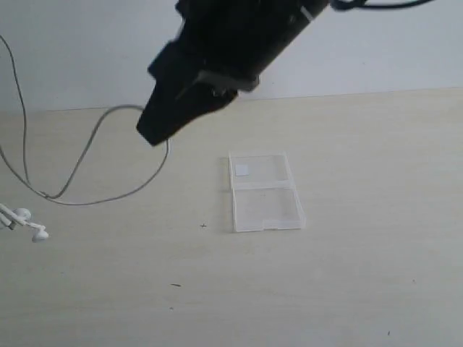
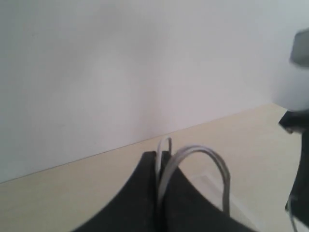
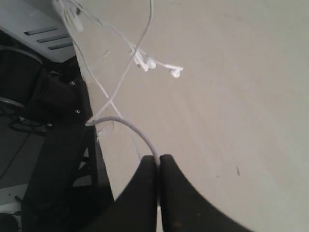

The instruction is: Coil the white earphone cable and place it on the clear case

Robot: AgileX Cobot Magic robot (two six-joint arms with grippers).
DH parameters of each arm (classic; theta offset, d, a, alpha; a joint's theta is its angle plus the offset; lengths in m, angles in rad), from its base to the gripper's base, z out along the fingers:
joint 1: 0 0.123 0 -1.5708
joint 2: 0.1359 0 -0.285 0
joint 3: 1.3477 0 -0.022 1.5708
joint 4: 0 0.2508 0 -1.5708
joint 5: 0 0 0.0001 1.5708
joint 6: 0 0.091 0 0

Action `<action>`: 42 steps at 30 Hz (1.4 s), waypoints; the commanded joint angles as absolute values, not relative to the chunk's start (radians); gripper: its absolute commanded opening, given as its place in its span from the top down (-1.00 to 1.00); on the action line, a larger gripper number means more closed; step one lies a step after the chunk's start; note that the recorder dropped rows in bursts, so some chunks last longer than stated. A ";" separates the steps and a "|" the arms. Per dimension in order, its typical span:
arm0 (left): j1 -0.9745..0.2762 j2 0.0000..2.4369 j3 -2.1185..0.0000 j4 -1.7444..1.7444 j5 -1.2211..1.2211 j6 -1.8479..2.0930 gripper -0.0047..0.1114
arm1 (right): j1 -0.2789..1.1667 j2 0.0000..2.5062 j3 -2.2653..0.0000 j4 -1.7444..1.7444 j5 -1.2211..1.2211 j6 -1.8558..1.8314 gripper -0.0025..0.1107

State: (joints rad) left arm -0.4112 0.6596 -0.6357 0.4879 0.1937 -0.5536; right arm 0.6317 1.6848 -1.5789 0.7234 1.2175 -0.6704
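The white earphone cable (image 1: 49, 195) hangs in loose loops above the left of the table, with its earbuds (image 1: 40, 233) near the left edge. One strand climbs out of the exterior view at the upper left. My right gripper (image 1: 148, 136) reaches across from the upper right and hangs above the table, left of the clear case (image 1: 264, 191). That gripper (image 3: 158, 159) is shut on the cable (image 3: 130, 126), with the earbuds (image 3: 176, 72) beyond it. My left gripper (image 2: 158, 157), outside the exterior view, is shut on looped strands of the cable (image 2: 203, 149). The case lies open and flat, its white sticker (image 1: 241, 170) on the far half.
The pale wooden table (image 1: 347, 289) meets a white wall at the back. In the right wrist view the table's edge (image 3: 99, 145) drops off beside a black stand (image 3: 58, 159). The right arm's dark body (image 2: 299, 145) shows at the border of the left wrist view.
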 commanded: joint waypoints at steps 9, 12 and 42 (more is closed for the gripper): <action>-0.406 0.647 -0.657 0.518 0.271 -0.553 0.92 | 0.628 1.834 -1.542 1.003 1.221 -0.825 0.39; -0.406 0.647 -0.657 0.567 0.313 -0.559 0.92 | 0.628 1.826 -1.542 0.999 1.221 -0.818 0.02; -0.406 0.647 -0.657 1.115 0.176 -1.115 0.92 | 0.676 1.675 -1.542 1.106 1.064 -1.163 -0.32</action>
State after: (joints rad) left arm -0.4112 0.6517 -0.6487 1.0880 0.2289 -1.0860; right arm 0.6491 1.6743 -1.5443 1.0904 1.1539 -1.1303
